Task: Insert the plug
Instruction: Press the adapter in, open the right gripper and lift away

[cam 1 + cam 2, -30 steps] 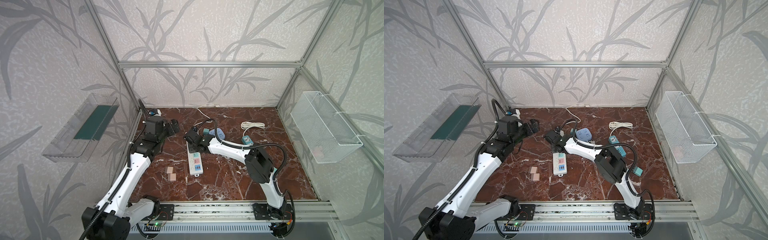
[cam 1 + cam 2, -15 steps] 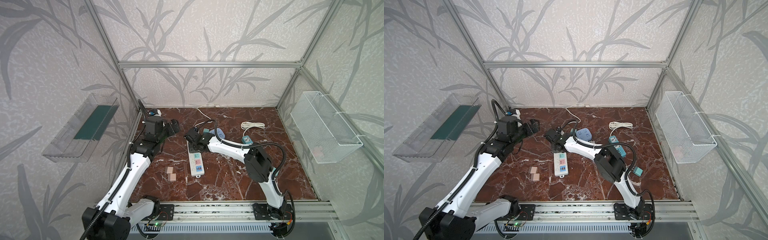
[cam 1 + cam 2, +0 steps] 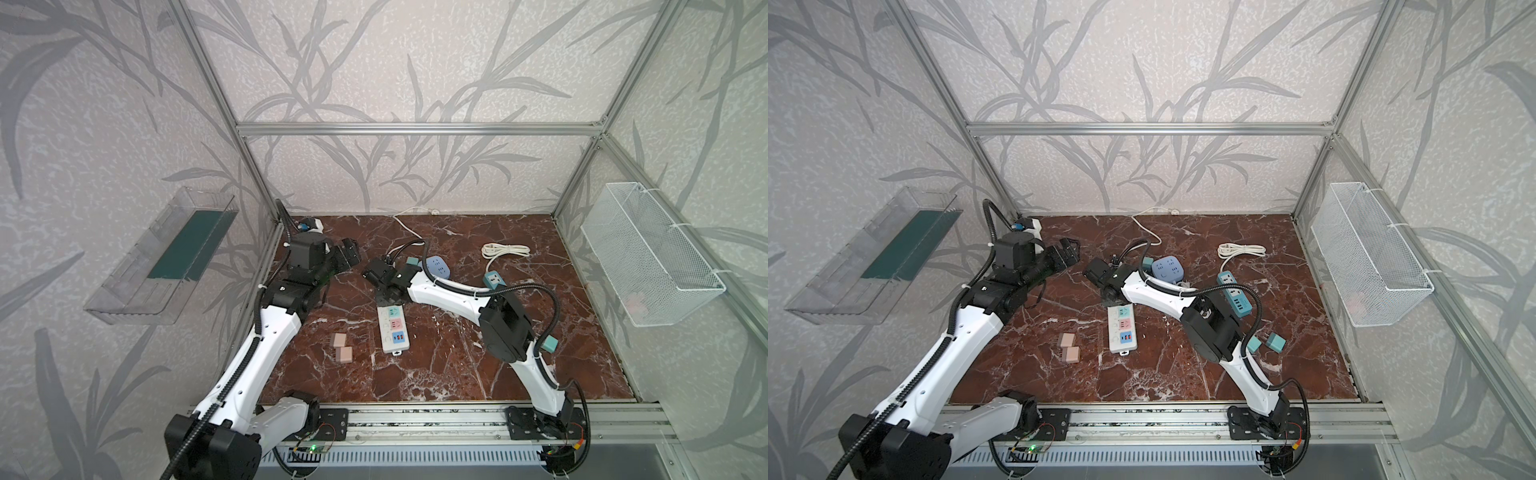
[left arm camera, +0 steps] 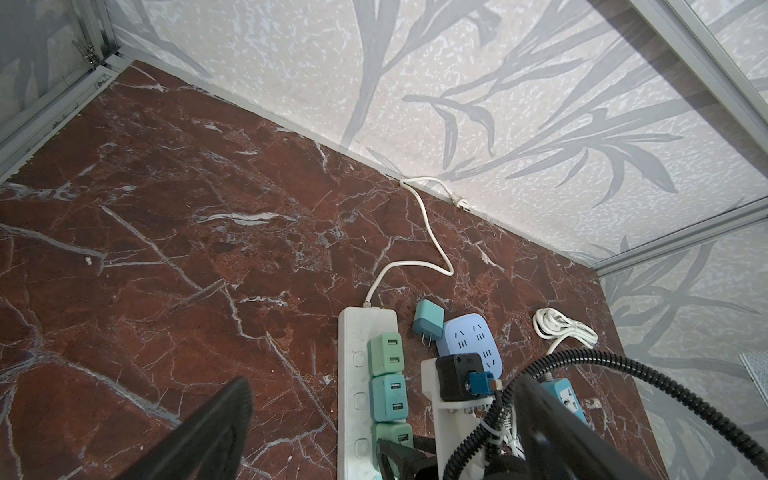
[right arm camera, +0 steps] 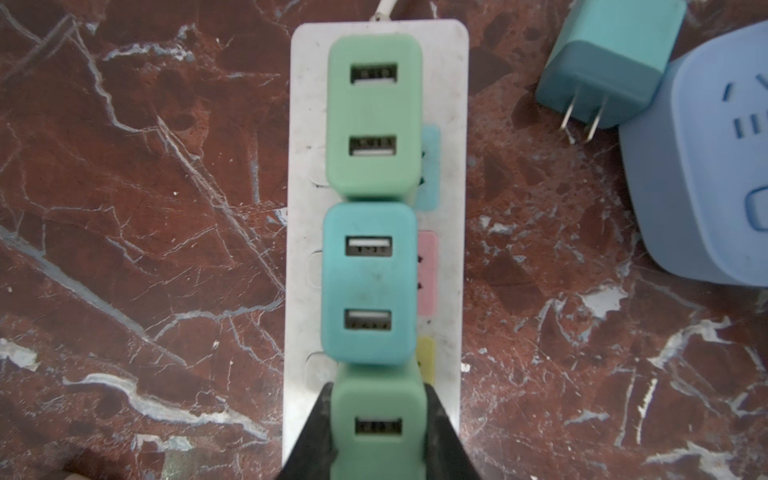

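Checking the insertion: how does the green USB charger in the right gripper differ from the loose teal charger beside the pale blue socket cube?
The green USB charger stands on the white power strip, prongs hidden; the loose teal charger lies on the marble, two prongs bare. The right gripper clamps the green one; nothing holds the teal one. Both are rounded blocks.

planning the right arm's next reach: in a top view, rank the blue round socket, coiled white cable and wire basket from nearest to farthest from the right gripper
1. blue round socket, just right of the right gripper
2. coiled white cable, farther right, near the back
3. wire basket, on the right wall
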Controlling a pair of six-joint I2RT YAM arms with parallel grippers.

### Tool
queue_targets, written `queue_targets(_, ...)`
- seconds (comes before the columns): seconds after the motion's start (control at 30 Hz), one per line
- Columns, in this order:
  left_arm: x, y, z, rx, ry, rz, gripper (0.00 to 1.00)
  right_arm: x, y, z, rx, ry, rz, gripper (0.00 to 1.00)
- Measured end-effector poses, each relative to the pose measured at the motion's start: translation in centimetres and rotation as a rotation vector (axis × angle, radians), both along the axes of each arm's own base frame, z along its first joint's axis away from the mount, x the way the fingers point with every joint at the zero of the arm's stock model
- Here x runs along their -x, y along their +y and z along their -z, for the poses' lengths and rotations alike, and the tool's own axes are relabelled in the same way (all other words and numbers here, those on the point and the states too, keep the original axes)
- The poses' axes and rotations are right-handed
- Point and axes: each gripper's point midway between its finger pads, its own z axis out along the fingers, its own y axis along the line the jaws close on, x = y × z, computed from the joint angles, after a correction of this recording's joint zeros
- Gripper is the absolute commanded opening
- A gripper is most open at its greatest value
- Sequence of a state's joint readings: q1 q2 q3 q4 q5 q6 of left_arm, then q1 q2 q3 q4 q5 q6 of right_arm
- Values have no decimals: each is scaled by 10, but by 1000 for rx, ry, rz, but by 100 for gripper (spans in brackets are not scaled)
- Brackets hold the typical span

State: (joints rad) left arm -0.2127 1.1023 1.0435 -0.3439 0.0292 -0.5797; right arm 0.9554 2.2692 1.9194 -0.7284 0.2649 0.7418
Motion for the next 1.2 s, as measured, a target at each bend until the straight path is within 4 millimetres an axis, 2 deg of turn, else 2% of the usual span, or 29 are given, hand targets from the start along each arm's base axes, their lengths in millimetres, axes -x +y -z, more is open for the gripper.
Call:
queue_targets(0.27,-1,3,0,2,0,-7,97,0,6,2,41,2,-66,0)
queue_targets(0.4,-2,4,0,3,-5,-9,97,-11,21,1,40,-40,-163,0)
queue_targets(0.57,-3,7,5,14,-4,-18,97,-14,22,2,45,-40,-231,1)
queue_targets(0.6,-3,7,5,16,-4,-19,97,-14,22,1,41,-36,-238,5)
queue_targets(0.73,-5,10,2,31,-13,-26,98,-12,22,0,17,-31,-263,37)
queue_targets(0.83,-6,11,0,44,-21,-21,99,-7,21,5,11,-5,-291,49)
queue_targets(0.93,-6,12,0,51,-39,-20,99,2,15,13,20,24,-310,56)
queue_targets(1.03,-4,14,0,48,-48,-26,99,11,9,-3,-3,21,-327,59)
queue_targets(1.2,-3,19,-4,46,-64,-43,99,20,-4,-63,-83,-69,-332,62)
